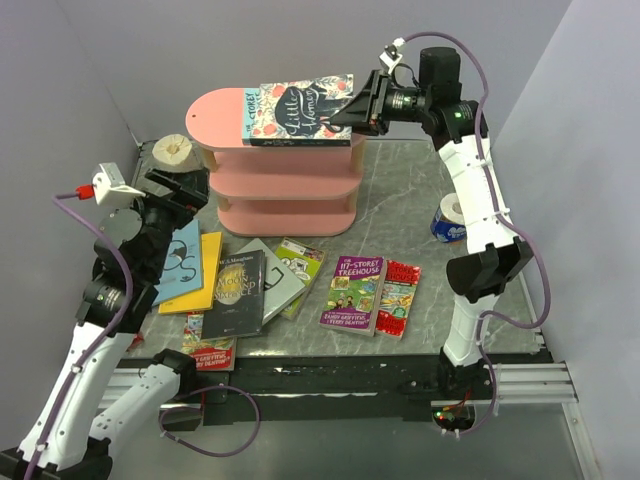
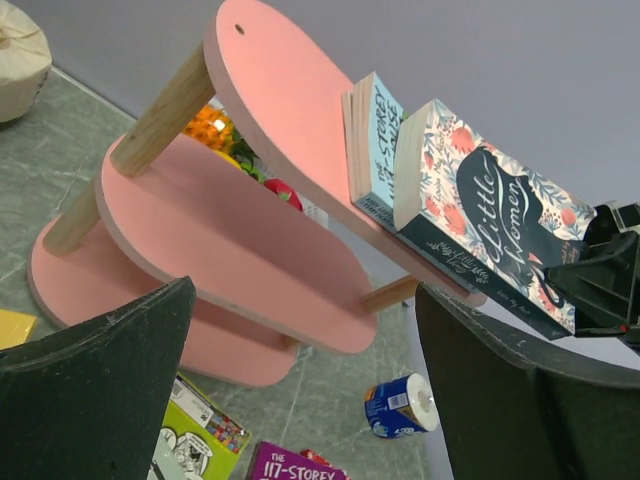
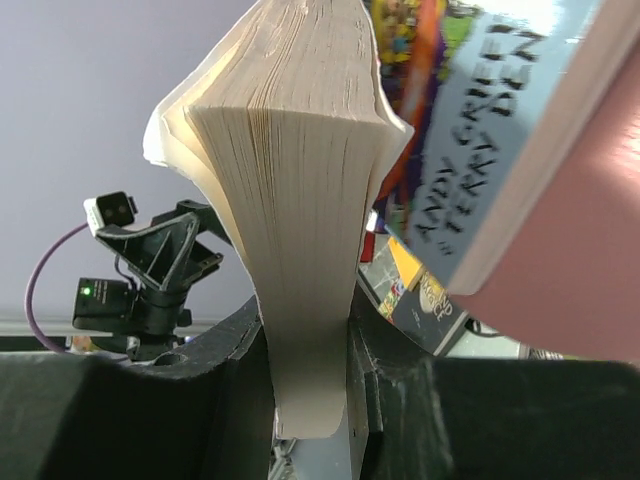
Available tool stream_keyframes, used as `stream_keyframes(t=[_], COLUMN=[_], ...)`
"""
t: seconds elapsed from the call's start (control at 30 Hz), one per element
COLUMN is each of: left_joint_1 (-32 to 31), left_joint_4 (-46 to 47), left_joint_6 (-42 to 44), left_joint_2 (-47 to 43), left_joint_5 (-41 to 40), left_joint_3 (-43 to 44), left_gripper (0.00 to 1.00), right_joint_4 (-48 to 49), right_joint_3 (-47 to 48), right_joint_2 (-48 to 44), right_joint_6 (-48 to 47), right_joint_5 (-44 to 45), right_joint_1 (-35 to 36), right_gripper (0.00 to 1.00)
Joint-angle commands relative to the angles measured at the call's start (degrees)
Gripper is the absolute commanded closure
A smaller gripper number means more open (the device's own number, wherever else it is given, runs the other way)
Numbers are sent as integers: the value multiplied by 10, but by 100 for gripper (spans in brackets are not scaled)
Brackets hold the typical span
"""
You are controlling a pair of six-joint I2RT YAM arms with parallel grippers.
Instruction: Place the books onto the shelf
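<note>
Mid-placement on the top tier. Gripping the dark floral book (image 1: 300, 112) by its right-hand end with the right gripper (image 1: 355, 108), jaws closed on the page block. Edge-on in the right wrist view, pinched at lower centre. Lying flat over a light-blue book on the top board of the pink shelf (image 1: 222, 104), upper centre of the overhead frame, right end overhanging, the light-blue book's left end sticking out from under it.

Left gripper (image 1: 182, 186) at mid left, jaws wide apart, holding nothing, pointed at the shelf.

Next: probably nudge further onto the light-blue book, then release and back off to the right without dragging it along. After that, on to the remaining books (image 1: 352, 292), scattered on the table (image 1: 420, 190) across lower centre.

Hard to tell how much of the floral book rests on the light-blue book and how much hangs off. Lower tiers mostly hidden from above. Books at lower left partly covered by the left arm.
</note>
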Motion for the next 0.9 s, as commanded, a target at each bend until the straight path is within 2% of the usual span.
stream_keyframes(t=[0.0, 0.13, 0.47, 0.57, 0.6, 0.7, 0.77, 0.87], left_joint_1=[1, 0, 1, 1, 1, 1, 1, 1], left_joint_4=[13, 16, 26, 28, 29, 27, 27, 30], left_joint_6=[3, 0, 4, 4, 5, 4, 4, 4], left_joint_2=[2, 7, 2, -1, -1, 4, 7, 12], left_joint_5=[18, 25, 21, 20, 21, 24, 28, 33], left_joint_3=[-11, -15, -21, -26, -26, -24, -25, -26], left_gripper=[2, 2, 2, 2, 3, 2, 2, 2], right_joint_4=[44, 47, 139, 130, 124, 111, 116, 84], right_joint_3=[21, 31, 23, 41, 46, 19, 0, 11], right_joint_2=[-12, 7, 20, 35, 38, 31, 17, 18], right_joint_6=[3, 10, 63, 64, 62, 44, 39, 20], right_joint_5=[-32, -30, -42, -39, -38, -24, -16, 4], right_joint_1=[-4, -9, -14, -15, -17, -21, -25, -30], right_gripper=[100, 92, 97, 80, 67, 55, 50, 39])
